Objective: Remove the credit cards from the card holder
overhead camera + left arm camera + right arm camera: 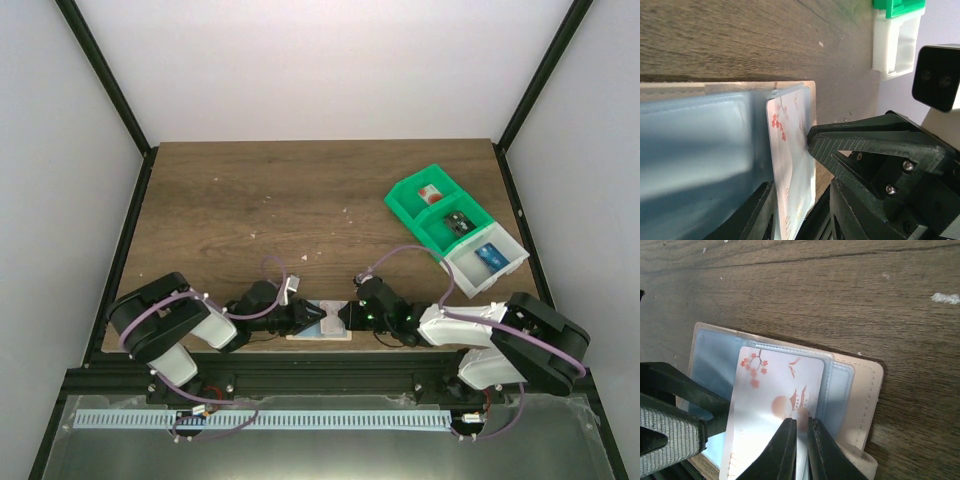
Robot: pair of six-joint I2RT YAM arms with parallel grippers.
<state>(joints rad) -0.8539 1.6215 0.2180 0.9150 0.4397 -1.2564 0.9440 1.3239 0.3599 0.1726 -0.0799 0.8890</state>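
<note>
Both arms folded low, meeting bottom centre of top view, R gripper (801,441) pinching glossy pale card (780,390) w/ red blossom print, in tan stitched card holder (867,385) w/ blue-grey plastic pockets, L gripper (300,321) at holder's left edge, grip can't tell.

The left arm (160,318) and right arm (540,342) have glossy black housings, white links, looping purple cables (400,250); black jaws carry silver screws (908,165), a grey ribbed pad (665,432)

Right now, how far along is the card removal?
Done: holder lies open. In hand: left gripper is closing at the holder's edge, right gripper pinches a blossom-print card, its top edge in the pocket. Left: pull it free; other cards not visible.
</note>
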